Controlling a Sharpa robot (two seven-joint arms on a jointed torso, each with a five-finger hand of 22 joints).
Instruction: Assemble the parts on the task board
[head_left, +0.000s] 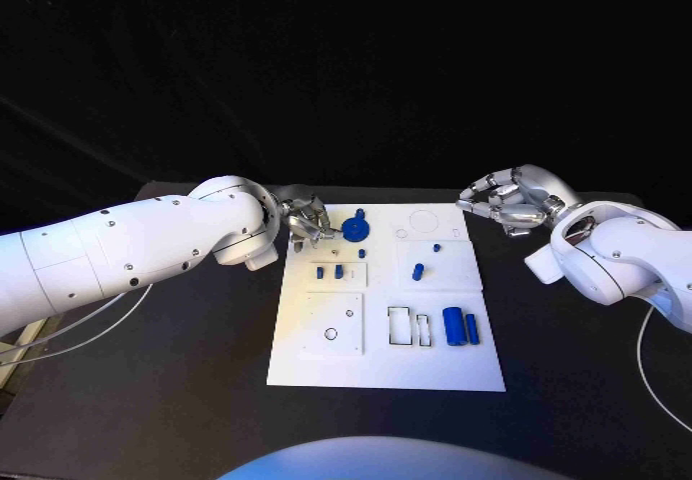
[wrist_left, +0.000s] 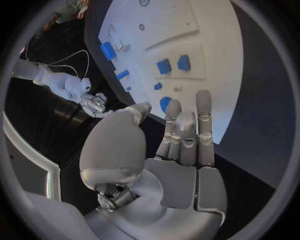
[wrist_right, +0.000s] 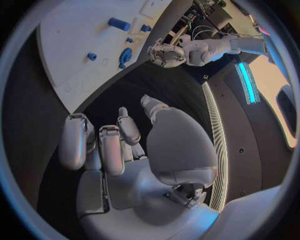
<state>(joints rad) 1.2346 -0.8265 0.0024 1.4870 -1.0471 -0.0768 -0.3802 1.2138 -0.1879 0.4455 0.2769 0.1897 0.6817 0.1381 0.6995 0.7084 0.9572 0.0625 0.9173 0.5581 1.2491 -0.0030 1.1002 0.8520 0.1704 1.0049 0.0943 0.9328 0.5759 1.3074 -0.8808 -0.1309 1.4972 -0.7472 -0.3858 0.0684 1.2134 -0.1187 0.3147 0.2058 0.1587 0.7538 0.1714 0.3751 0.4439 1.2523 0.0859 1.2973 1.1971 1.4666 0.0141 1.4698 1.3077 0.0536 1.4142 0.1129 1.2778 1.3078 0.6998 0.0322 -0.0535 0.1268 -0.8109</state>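
Observation:
The white task board (head_left: 387, 300) lies in the middle of the black table. A round blue part (head_left: 355, 228) sits at its far left corner. My left hand (head_left: 307, 222) hovers just left of that part, fingers stretched toward it and nothing in them. In the left wrist view the fingertips (wrist_left: 174, 107) end just short of the round blue part (wrist_left: 164, 103). My right hand (head_left: 508, 205) hangs off the board's far right corner, fingers loosely bent and empty, as my right hand (wrist_right: 125, 145) also appears in its wrist view. Two blue cylinders (head_left: 462, 327) lie at the board's near right.
Small blue pegs (head_left: 330, 271) stand in a raised plate on the board's left, and another peg (head_left: 417, 270) stands at the centre right. A plate with a round hole (head_left: 333, 324) and two rectangular slots (head_left: 408, 325) lie nearer me. Black table surrounds the board.

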